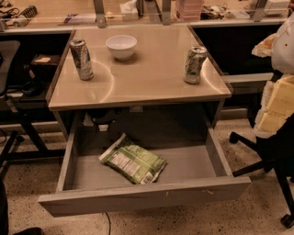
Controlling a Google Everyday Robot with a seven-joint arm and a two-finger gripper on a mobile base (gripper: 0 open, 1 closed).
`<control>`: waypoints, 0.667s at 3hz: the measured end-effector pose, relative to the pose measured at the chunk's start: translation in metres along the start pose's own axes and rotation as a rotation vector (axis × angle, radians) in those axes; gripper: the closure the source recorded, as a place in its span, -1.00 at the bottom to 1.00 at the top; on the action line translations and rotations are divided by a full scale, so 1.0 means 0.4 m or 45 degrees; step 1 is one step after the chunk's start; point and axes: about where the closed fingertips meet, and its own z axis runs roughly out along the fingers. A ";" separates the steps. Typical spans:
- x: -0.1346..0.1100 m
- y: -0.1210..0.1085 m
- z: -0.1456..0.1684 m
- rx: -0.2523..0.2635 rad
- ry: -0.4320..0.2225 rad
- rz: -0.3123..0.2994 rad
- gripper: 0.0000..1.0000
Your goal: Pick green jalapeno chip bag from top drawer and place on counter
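Observation:
The green jalapeno chip bag [132, 159] lies flat inside the open top drawer [142, 197], left of its middle, with its white label panel facing up. The drawer is pulled out toward me under the counter [151, 78], a glossy beige tabletop. My gripper [272, 120] hangs at the right edge of the view, pale yellow below the white arm. It is to the right of the counter and the drawer, well away from the bag, and holds nothing that I can see.
On the counter stand a drink can [81, 59] at the left, a white bowl [121, 47] at the back and a second can [195, 64] at the right. A black office chair [271, 160] stands right of the drawer. A cluttered desk [138, 11] runs behind.

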 end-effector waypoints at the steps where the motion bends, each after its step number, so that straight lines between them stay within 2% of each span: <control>1: 0.000 0.000 0.000 0.000 0.000 0.000 -1.00; 2: -0.020 0.016 0.017 -0.010 -0.013 -0.002 -1.00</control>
